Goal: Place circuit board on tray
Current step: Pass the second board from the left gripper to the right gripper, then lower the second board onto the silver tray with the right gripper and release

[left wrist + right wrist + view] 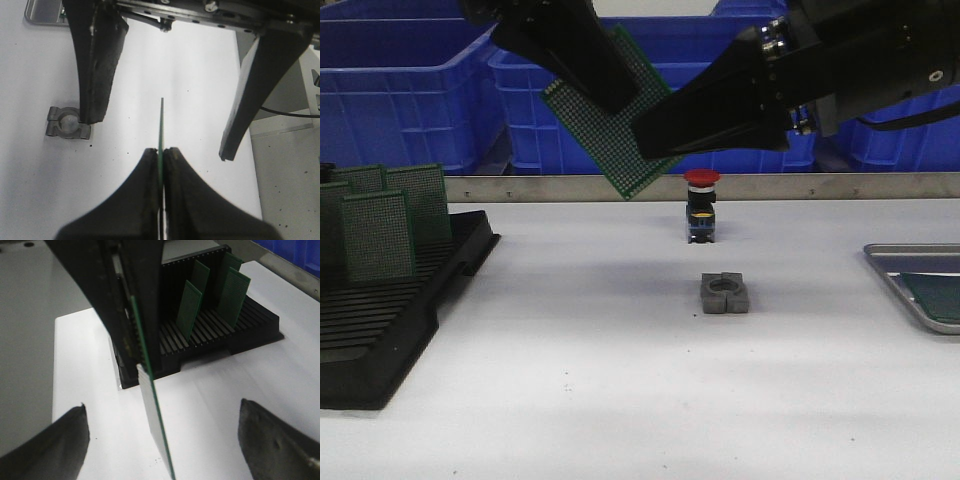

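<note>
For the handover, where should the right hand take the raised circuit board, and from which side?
Take the free lower half of the circuit board, pads on its two flat faces. The left hand pinches its upper edge, and the open right hand already straddles the thin board edge-on, so closing straight in from the robot's right looks best.

- The circuit board (616, 120) in my left hand (582, 62) is green, covered in a fine grid of pale dots; my hand itself is black.
- My right hand (715, 115) is black too.
- The tabletop (620, 380) is plain white.
- The tray (910, 290) is grey metal, with a green board (935, 297) lying in it.
- The rack (390, 300) is black and ribbed, holding green dotted boards (380, 230).
- The crates (410, 90) are bright blue.
- The push button (701, 205) has a red cap on a black and blue body.
- The clamp block (724, 293) is dull grey.
</note>
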Controlling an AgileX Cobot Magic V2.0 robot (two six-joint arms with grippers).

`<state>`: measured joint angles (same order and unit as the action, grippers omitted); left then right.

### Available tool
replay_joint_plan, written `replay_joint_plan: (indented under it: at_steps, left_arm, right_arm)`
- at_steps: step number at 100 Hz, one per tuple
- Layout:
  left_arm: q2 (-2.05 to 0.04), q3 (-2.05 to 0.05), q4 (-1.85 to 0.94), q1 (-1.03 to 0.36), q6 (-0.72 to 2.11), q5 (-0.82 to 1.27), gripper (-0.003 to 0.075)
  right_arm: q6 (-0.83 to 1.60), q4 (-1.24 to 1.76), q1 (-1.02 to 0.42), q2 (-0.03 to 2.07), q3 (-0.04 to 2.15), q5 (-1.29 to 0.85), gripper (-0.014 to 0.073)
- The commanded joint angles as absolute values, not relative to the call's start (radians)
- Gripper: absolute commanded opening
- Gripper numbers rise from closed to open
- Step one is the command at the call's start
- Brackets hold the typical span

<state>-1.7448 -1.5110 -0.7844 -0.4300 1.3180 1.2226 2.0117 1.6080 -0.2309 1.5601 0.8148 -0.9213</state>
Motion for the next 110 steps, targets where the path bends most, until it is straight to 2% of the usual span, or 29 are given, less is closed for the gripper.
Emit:
replay_joint_plan:
  at_steps: [1,18,30,43,50,60,72,79,85,110]
  left_arm:
    - [-1.699,-1.544,-0.850,-0.439,1.310,1.285,-0.0020]
    - [-1.699,-1.544,-0.852,-0.439,1.310,1.285,-0.0020]
    - [-1.699,-1.544,-0.852,-0.439,1.310,1.285,-0.0020]
    - [-1.699,-1.544,-0.854,-0.439,1.310,1.285,-0.0013]
    - [-1.699,-1.544,-0.857,-0.439,1.310,1.285,0.0038]
    - [-1.699,-1.544,-0.859,-0.439,1.310,1.285,0.0193]
    - [-1.699,-1.544,-0.859,-0.439,1.310,1.274,0.0442]
    - [-1.699,-1.544,-0.855,-0.439,1.310,1.248,0.0529]
    - [-1.699,-1.544,-0.855,-0.439,1.310,1.234,0.0557]
    - [-1.699,-1.544,-0.849,-0.439,1.310,1.173,0.0557]
  right_arm:
    - [2.024,1.669,-0.232,1.523,0.843,-0.982,0.0506]
    - [2.024,1.669,-0.232,1.523,0.843,-0.979,0.0120]
    - [2.022,1.669,-0.232,1.523,0.843,-0.979,-0.0077]
    - [2.022,1.669,-0.232,1.523,0.843,-0.979,-0.0069]
    - [2.022,1.669,-0.232,1.523,0.843,-0.979,-0.0069]
    - [2.022,1.669,-0.232,1.523,0.843,-0.979,-0.0069]
    - [2.011,1.667,-0.232,1.523,0.842,-0.979,-0.0069]
    - [1.965,1.660,-0.232,1.523,0.840,-0.979,-0.0069]
    - [1.883,1.640,-0.232,1.525,0.840,-0.975,-0.0069]
    - [1.506,1.527,-0.226,1.538,0.840,-0.845,-0.0069]
